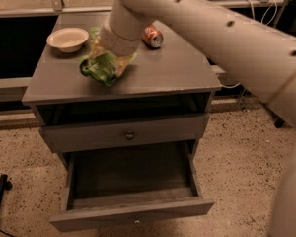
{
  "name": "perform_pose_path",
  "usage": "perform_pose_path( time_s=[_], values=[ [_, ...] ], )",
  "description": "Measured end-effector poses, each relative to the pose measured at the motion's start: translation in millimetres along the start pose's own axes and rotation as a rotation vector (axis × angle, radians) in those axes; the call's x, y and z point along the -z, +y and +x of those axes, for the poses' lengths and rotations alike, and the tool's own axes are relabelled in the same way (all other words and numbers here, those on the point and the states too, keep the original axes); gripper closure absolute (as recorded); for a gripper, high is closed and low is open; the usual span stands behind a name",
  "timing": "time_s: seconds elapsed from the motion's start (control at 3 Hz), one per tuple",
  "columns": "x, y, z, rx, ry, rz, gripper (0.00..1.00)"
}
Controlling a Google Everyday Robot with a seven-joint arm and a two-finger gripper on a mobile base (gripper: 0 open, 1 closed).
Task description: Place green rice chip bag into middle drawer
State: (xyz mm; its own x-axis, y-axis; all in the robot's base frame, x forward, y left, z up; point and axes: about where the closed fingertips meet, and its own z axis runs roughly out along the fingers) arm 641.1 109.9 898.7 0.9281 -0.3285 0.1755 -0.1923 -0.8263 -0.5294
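The green rice chip bag [99, 67] is bunched up at the left middle of the cabinet top [158, 75], at the tip of my arm. My gripper [108, 58] comes down from the upper right and is shut on the bag's upper part; its fingers are mostly buried in the bag. The middle drawer [133, 214] stands pulled out below, with tall side boards, a dark bare floor and a plain front board. It lies in front of and well below the bag.
A cream bowl [68, 38] sits at the back left of the cabinet top. A red soda can [152, 37] lies on its side at the back, right of my arm. A closed drawer front with a round knob [129, 135] is above the open drawer. Speckled floor surrounds the cabinet.
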Motion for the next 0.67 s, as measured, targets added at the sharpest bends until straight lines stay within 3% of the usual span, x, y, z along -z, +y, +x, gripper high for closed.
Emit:
perform_pose_path(
  time_s=[0.33,0.67],
  values=[
    [52,47,-31,-0.133,-0.012,0.028,1.00],
    [34,124,-60,-0.306,-0.046,-0.041,1.00]
  ],
)
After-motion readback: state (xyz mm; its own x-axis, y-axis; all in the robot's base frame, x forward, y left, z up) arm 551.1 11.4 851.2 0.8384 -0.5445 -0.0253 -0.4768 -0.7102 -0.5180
